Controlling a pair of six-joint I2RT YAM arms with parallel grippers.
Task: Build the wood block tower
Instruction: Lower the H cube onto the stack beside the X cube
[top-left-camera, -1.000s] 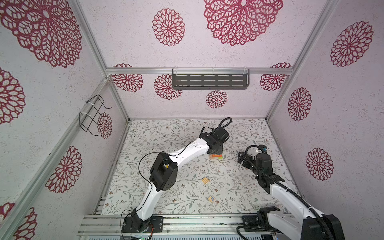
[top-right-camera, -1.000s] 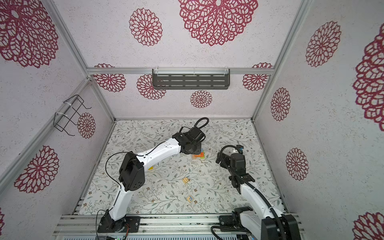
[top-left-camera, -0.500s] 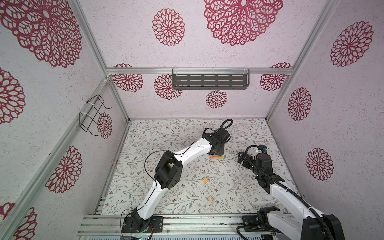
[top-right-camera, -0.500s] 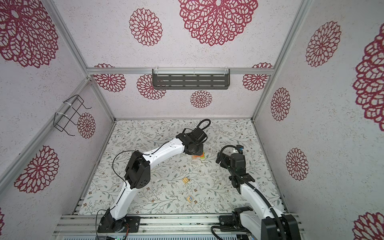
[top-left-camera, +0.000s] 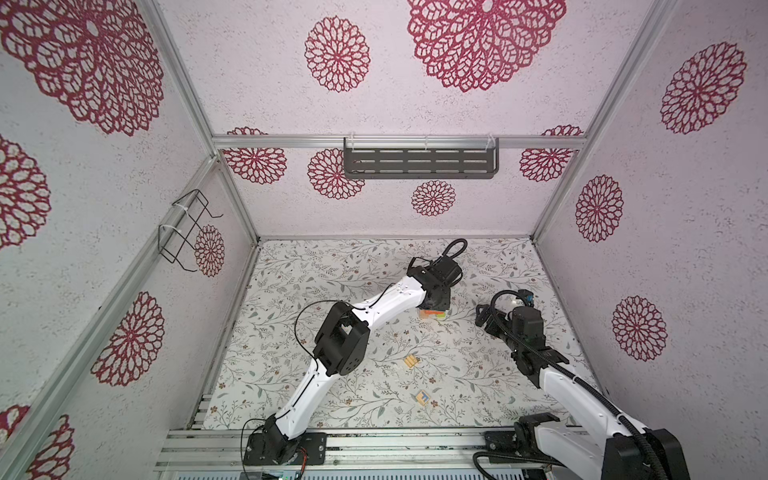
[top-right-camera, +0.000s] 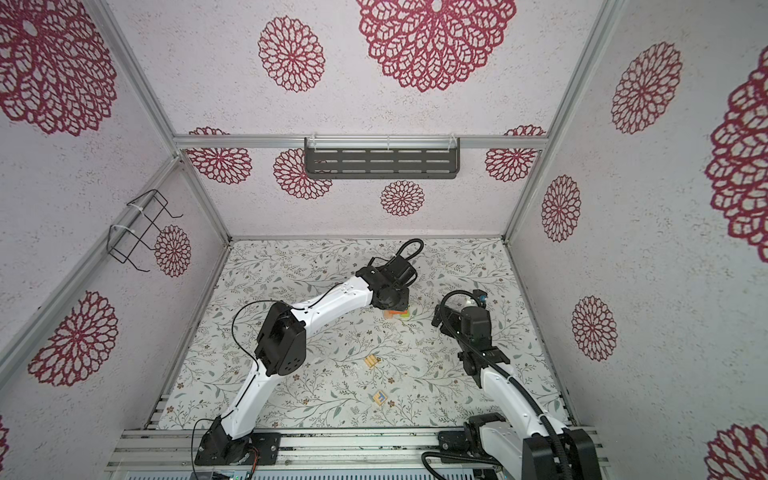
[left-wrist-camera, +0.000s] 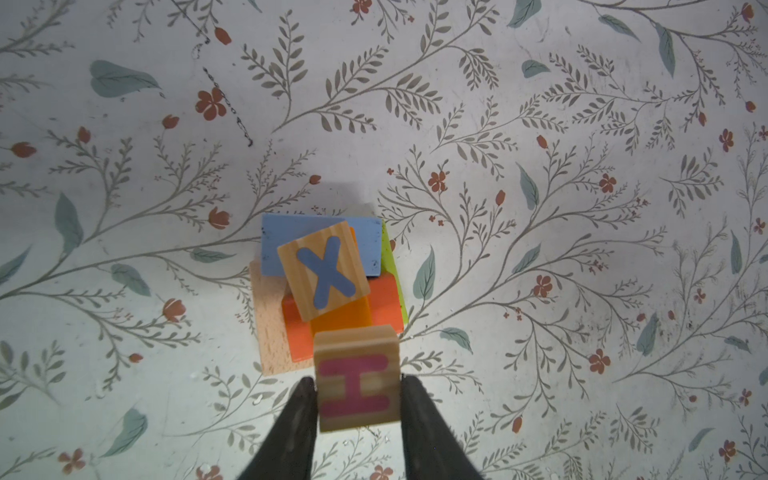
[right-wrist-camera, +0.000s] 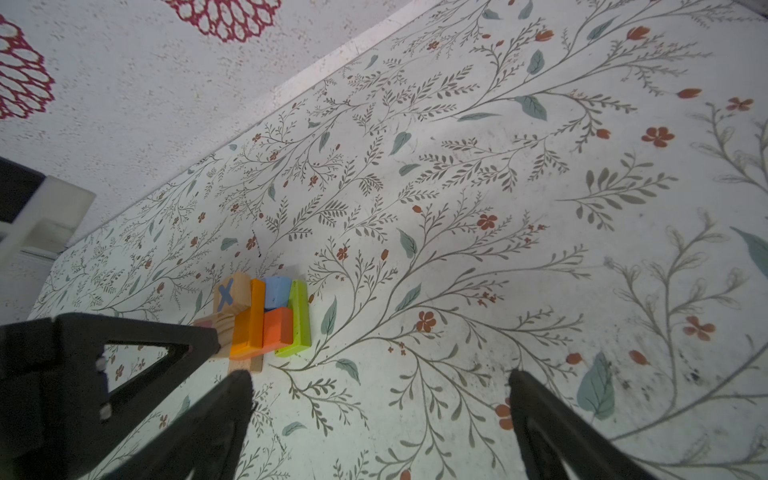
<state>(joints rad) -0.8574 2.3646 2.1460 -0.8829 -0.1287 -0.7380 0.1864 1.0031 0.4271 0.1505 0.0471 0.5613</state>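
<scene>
We're clamping the left gripper (left-wrist-camera: 358, 390) on the pink-H wood cube (left-wrist-camera: 355, 365), lining it up beside the blue-X cube (left-wrist-camera: 324, 272) atop the multicoloured tower (left-wrist-camera: 386, 299); right gripper (right-wrist-camera: 378, 376) idling open, clear.

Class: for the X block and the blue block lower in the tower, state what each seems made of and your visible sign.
X block: bare wood, matte; grain stripes show, the letter looks printed. Blue block: probably wood too, under matte opaque paint; no grain visible, small dark specks near its edge.
</scene>
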